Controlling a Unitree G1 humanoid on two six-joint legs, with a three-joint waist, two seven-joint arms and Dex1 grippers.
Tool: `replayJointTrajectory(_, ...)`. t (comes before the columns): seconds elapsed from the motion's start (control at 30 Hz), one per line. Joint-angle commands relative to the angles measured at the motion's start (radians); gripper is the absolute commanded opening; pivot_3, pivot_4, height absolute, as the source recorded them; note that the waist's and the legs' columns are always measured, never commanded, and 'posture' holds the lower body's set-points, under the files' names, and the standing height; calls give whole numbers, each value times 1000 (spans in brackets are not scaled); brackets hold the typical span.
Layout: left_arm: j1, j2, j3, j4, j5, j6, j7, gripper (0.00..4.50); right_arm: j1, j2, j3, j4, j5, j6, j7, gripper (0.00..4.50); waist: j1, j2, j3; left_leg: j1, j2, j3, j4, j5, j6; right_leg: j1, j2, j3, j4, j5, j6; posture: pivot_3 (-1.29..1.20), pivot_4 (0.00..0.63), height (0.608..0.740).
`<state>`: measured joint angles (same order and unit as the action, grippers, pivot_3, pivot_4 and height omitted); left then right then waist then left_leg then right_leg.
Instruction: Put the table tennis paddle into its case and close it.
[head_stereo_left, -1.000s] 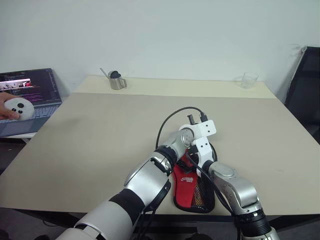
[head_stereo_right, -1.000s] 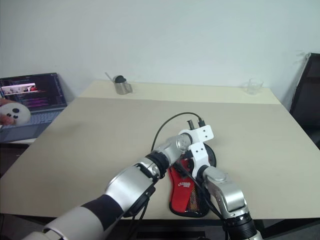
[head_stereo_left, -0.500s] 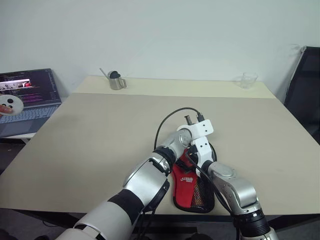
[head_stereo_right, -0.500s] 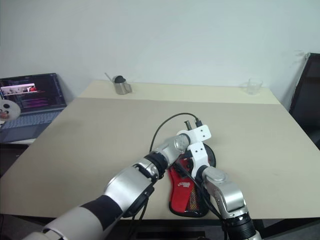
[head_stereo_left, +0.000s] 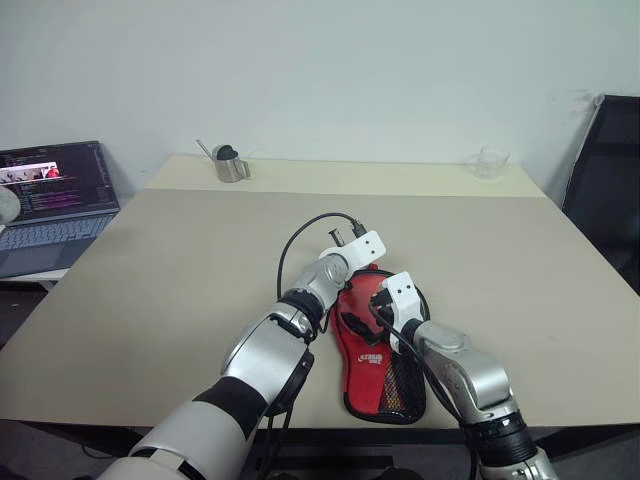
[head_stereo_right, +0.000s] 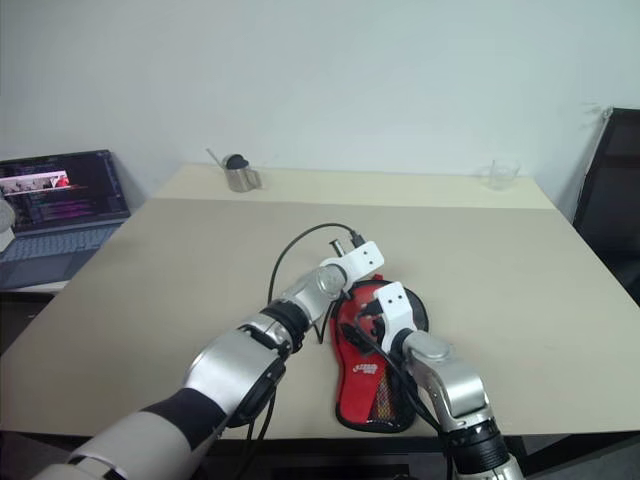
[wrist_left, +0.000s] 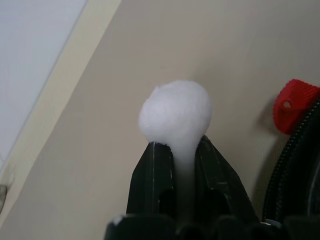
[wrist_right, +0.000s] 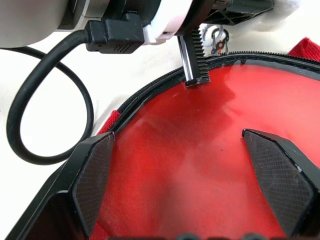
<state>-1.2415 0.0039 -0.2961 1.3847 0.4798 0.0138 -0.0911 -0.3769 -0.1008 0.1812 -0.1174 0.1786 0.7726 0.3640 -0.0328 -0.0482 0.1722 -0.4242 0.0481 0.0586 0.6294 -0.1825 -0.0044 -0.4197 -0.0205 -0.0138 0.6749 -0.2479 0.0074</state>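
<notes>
case (head_stereo_left: 380, 345): soft, light, floppy on desk (head_stereo_left: 180, 270) | L tool (wrist_left: 176, 176) clamps white ball (wrist_left: 175, 114), we'd pull zip by it | R tool (wrist_right: 190, 192) wide open over red face, pins it

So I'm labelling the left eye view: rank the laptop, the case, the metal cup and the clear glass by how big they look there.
1. The laptop, cut off by the picture's edge
2. The case, partly behind the arms, so first place is unsure
3. The metal cup
4. The clear glass, close to the cup in looks
</notes>
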Motion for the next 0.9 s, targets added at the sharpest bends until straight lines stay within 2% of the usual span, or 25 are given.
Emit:
replayJointTrajectory(0.03, -25, -26, -13, -15, 19, -53, 53, 75, 27, 4, 13, 65, 6, 46, 0, 4500, 1, 0, 0, 0, 0, 0, 0, 0, 0, 0, 0, 0, 0, 0, 0, 0, 150, 740)
replayJointTrajectory(0.37, -92, -103, -108, 0, 130, -125, 197, 75, 64, -7, 23, 8, 4, 80, -10, 4500, 2, 0, 0, -1, -1, 0, -2, 0, 0, -1, 0, 0, -2, 0, 0, 0, 150, 740)
replayJointTrajectory(0.9, -72, -234, -200, 8, 211, -162, 203, 75, 99, 2, 2, -46, 16, 118, -45, 4500, 7, 0, 0, -8, -1, -1, -1, -1, 0, -1, 0, -1, -11, 2, 3, 0, 150, 740)
